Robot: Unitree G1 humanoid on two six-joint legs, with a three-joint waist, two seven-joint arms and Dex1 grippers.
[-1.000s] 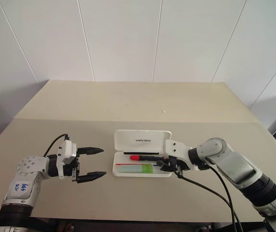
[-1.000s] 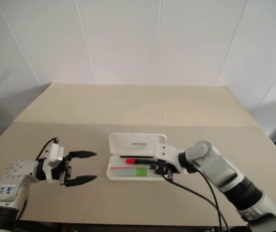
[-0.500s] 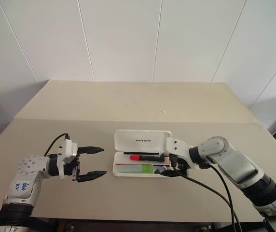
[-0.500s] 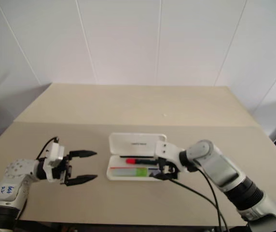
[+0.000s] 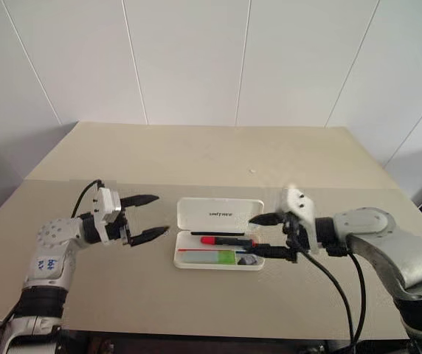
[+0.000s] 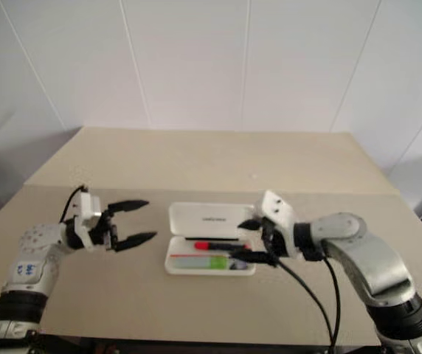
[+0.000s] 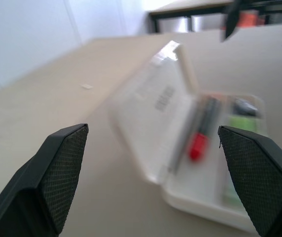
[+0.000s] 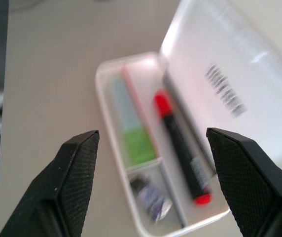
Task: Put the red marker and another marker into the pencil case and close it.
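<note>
**Both markers in, lid still up: the close is where it could slip**

The pencil case (image 5: 219, 242) lies open on the bench (image 5: 196, 158), lid tilted back. The red marker (image 8: 179, 142) rests in the compartment nearest the hinge, and the light green marker (image 8: 132, 136) sits in the next one, with a small grey and black object (image 8: 151, 195) at its end. The left hand (image 5: 146, 217) hovers open beside the case, clear of it; the right hand (image 5: 268, 234) hangs open above the case's right end, holding nothing. What likely remains is shutting the lid. A push from one side only could slide the light case across the bench rather than fold it. A finger catching the rim could tip the tray and spill the markers
</note>
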